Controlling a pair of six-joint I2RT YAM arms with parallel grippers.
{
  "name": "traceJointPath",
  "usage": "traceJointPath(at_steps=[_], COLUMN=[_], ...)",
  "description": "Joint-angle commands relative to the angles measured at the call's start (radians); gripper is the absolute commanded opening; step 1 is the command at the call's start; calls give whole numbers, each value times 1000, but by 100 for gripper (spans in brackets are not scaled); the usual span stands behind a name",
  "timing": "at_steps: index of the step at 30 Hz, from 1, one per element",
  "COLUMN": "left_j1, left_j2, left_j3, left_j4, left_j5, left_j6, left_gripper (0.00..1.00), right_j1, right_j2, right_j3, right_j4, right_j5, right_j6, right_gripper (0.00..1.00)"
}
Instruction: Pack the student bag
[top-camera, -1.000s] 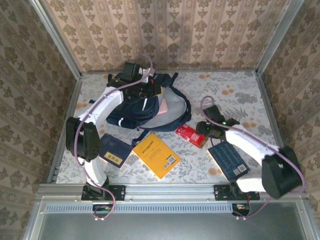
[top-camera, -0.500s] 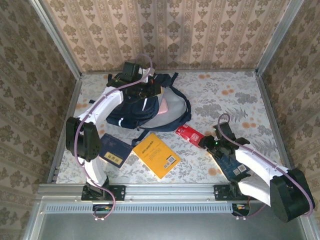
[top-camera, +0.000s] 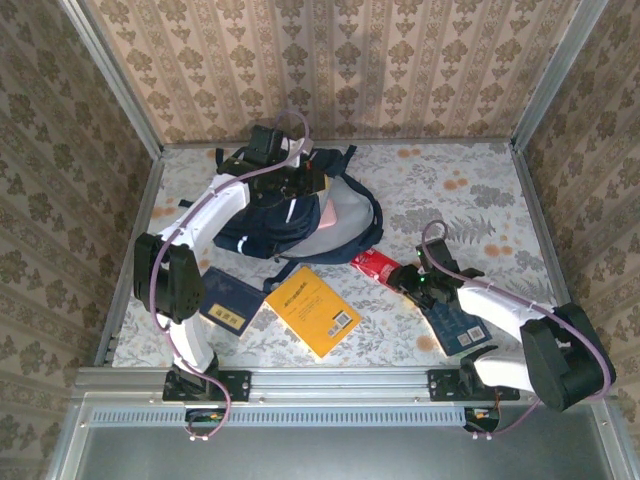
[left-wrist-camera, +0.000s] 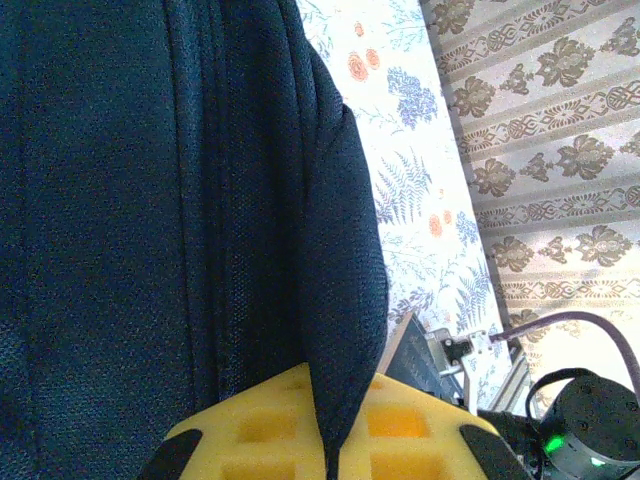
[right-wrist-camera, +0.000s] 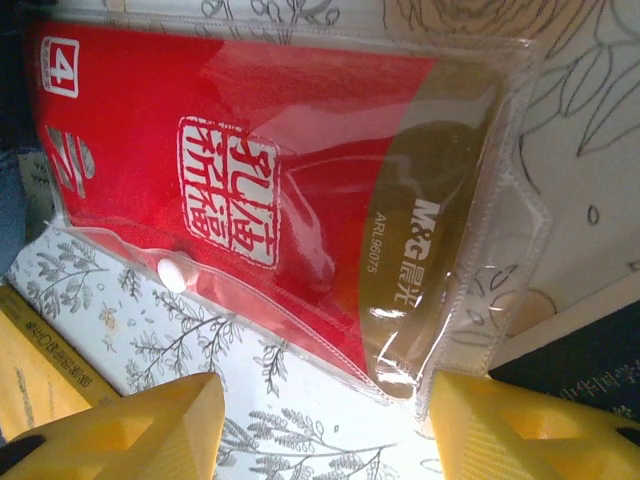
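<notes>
Left gripper (left-wrist-camera: 330, 445) clenched on bag (top-camera: 255, 232) fabric fold, likely keeping mouth open for loading. Right gripper (right-wrist-camera: 325, 425) released, jaws spread above red pouch (right-wrist-camera: 250, 190) just beside bag, likely lining up pick.

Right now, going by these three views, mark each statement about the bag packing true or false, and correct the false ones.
1. The left end effector is shut on a fold of the student bag. True.
2. The right end effector is clamped on the red pouch. False: its jaws stand open over the pouch, which is not gripped.
3. The yellow book lies on the table, outside the student bag and nearer the arm bases. True.
4. The red pouch is inside the student bag. False: it lies on the table beside the bag, on the right arm's side.
</notes>
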Motion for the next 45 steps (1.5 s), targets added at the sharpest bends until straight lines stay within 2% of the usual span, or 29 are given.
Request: traceJointPath(at_steps=[1, 7, 12, 19, 28, 31, 35, 38, 41, 45], left_j1=[-14, -14, -15, -14, -14, -15, -14, -15, -15, -15], left_j2=[10, 15, 18, 18, 17, 17, 17, 18, 18, 20], left_j3=[35, 34, 34, 38, 36, 38, 38, 37, 37, 37], left_j4=[18, 20, 19, 16, 15, 14, 15, 14, 14, 15], left_j5=[49, 50, 53, 52, 50, 50, 51, 50, 50, 52], left_j6=[16, 14, 16, 19, 20, 20, 20, 21, 20, 19], left_gripper=[0, 0, 0, 0, 0, 0, 0, 0, 0, 0], right_j1=[-18, -46, -64, -110, -157, -165, -167, -166, -169, -173], right_j2=[32, 57, 48, 24, 65, 102, 219, 248, 247, 296], right_j3=[-2, -29, -35, -15, 45, 84, 194, 227, 221, 227], right_j4=[61, 293, 406, 273, 163, 127, -25, -90, -88, -45], right_j5=[41, -60, -95, 11, 81, 81, 95, 111, 93, -58], right_j6=[-48, -35, -47, -103, -202, -232, -256, -261, -269, -275], right_gripper=[58, 55, 52, 54, 57, 57, 57, 58, 60, 60])
